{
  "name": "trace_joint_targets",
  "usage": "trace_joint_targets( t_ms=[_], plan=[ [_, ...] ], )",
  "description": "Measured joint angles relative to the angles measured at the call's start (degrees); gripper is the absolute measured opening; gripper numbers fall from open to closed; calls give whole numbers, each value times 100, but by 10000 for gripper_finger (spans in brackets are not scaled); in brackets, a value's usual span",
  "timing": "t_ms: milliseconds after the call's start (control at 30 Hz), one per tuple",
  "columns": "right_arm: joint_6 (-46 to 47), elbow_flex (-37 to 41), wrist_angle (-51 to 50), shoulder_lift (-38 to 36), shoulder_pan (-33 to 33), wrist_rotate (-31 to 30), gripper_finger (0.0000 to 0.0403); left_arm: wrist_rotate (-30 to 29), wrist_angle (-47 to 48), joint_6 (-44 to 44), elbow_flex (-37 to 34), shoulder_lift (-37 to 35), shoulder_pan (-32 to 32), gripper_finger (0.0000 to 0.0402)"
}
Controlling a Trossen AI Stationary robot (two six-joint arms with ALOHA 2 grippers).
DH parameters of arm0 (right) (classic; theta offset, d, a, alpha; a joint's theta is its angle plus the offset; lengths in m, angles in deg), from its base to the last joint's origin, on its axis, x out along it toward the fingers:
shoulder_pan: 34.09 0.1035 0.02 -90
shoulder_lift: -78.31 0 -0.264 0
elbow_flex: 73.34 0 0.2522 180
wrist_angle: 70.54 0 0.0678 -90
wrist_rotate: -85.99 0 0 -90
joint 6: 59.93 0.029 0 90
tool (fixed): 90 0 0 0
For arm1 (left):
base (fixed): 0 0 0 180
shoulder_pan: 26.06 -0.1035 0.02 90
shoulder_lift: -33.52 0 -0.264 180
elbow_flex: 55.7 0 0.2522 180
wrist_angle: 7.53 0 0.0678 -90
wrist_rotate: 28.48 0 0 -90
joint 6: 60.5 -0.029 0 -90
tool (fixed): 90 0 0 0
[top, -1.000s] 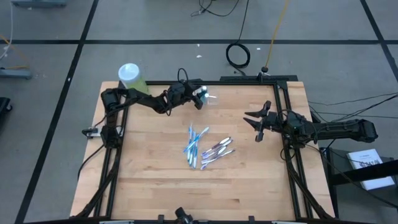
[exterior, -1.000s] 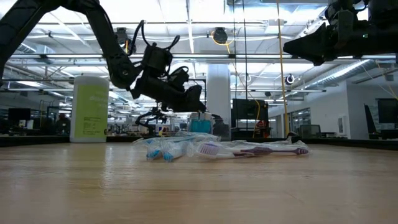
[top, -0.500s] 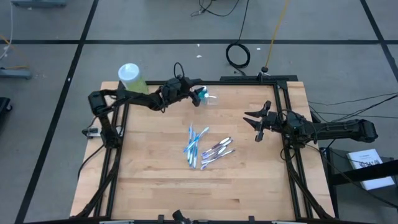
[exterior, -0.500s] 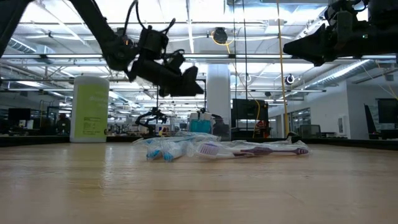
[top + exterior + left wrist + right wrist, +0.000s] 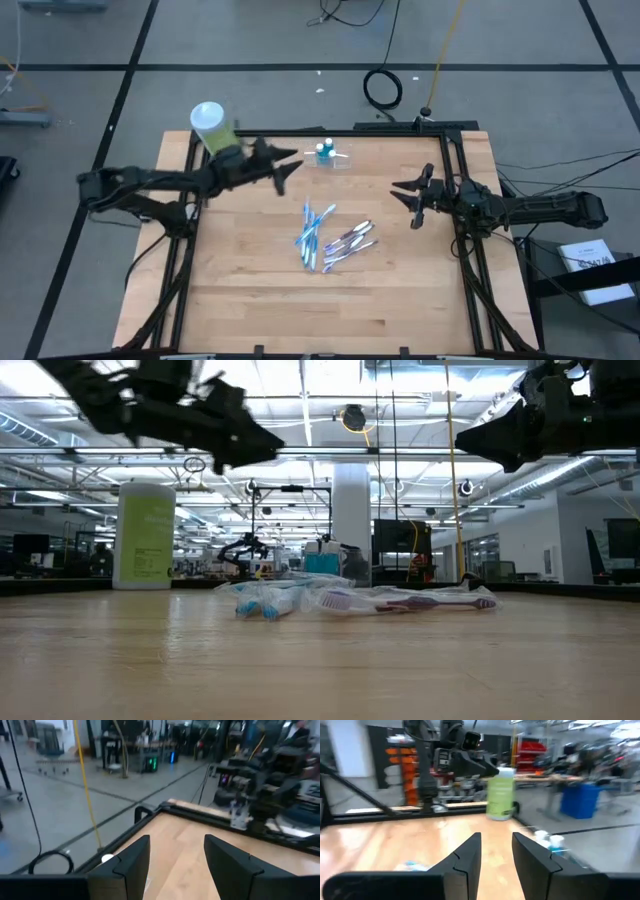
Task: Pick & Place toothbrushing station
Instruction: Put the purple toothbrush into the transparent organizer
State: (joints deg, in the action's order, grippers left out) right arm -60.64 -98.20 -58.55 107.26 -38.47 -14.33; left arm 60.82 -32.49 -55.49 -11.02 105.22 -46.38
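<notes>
A small clear cup (image 5: 325,153) with blue and white tubes in it stands on its base near the table's far edge; it also shows in the low view (image 5: 322,561) and the right wrist view (image 5: 548,842). Several blue, white and purple toothbrushes (image 5: 330,238) lie in a loose pile at mid-table (image 5: 360,599). My left gripper (image 5: 287,166) is open and empty, in the air left of the cup (image 5: 175,865). My right gripper (image 5: 408,196) is open and empty, in the air right of the pile (image 5: 497,852).
A light-green bottle with a white cap (image 5: 211,126) stands at the table's far left corner (image 5: 145,534). Black frame rails (image 5: 455,170) run along the table's left, right and far sides. Bare wood lies on the near side of the toothbrush pile (image 5: 330,300).
My left gripper has risen from just beside the cup and drawn back toward the table's left edge, well above the table now. The cup has stayed where it was near the far edge. The toothbrush pile has not moved.
</notes>
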Motion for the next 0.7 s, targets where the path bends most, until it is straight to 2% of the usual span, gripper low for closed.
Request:
trace_joint_targets(
  t_ms=[100,200,333,467,700],
  plan=[
    [274,0,65,351,5,456,100,-40,-189,8,-698,-665,238,196],
    [529,-1,189,1019,83,433,100,-65,-203,37,-1183,-1238,428,196],
    [849,-275,320,2285,309,456,100,-98,-208,59,-1580,-1825,513,196],
    [876,-998,350,3655,673,460,100,-104,-210,-8,-1679,-2055,507,196],
    [253,-2730,-57,5816,942,490,101,-190,-191,-21,-1679,-2018,507,196]
  ],
)
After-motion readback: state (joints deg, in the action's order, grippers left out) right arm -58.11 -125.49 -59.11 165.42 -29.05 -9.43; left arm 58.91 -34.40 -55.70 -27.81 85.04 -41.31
